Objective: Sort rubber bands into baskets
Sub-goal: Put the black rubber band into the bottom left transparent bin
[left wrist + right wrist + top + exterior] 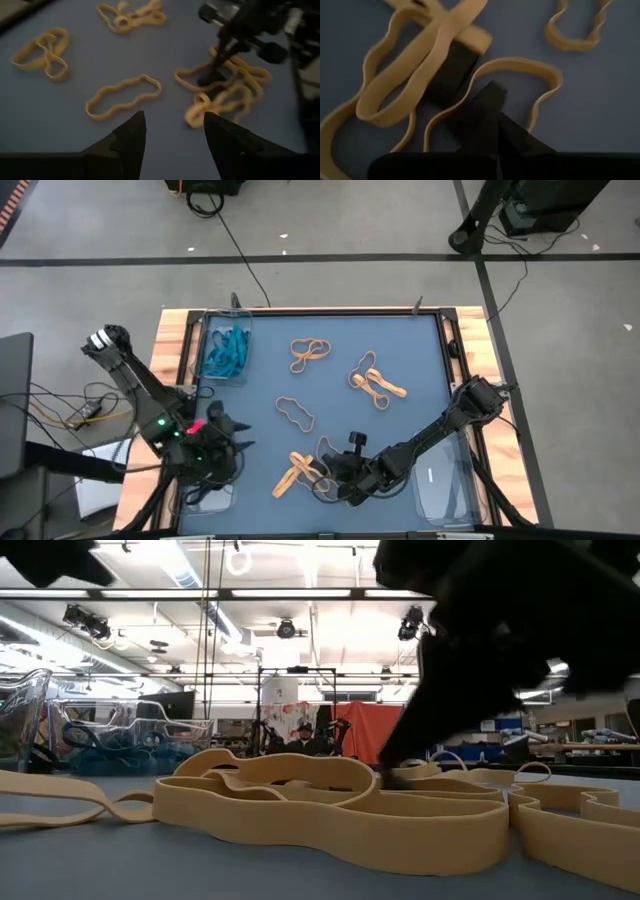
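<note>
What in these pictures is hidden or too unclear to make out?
- Whether the right gripper actually pinches a tan band: its shut fingers cover the contact in the right wrist view.
- The tray at the lower left in the high view: the left arm covers most of it.
- The tray of blue bands in the low view: far off and blurred, so the bands cannot be counted.
- The right arm in the low view: only a dark blur.
</note>
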